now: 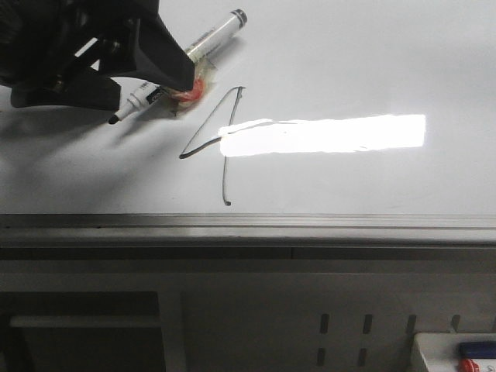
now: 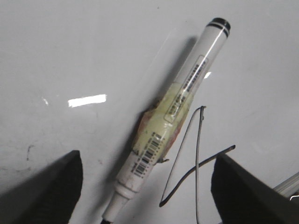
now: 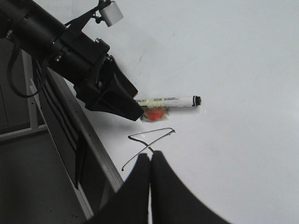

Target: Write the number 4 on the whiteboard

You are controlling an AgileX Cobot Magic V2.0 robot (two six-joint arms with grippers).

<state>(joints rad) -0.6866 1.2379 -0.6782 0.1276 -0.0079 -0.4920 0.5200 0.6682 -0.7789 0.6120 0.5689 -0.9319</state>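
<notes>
The number 4 [image 1: 225,178] is drawn in thin dark strokes on the whiteboard [image 1: 349,62], its crossbar running into a bright glare. It also shows as the number 4 [image 2: 198,154] and the number 4 [image 3: 139,142] in the wrist views. A white marker [image 1: 211,36] with a yellow and red tape wrap lies flat on the board just left of the digit, uncapped tip toward the front left. My left gripper [image 1: 147,85] hovers over the marker [image 2: 173,112], open [image 2: 147,156], fingers wide on either side and apart from it. My right gripper [image 3: 149,154] is shut and empty, off to the right of the digit.
A grey metal rail [image 1: 248,225] runs along the board's front edge. A rectangular glare [image 1: 325,133] lies across the middle of the board. Below at the front right stands a white tray [image 1: 426,345] holding blue and red items.
</notes>
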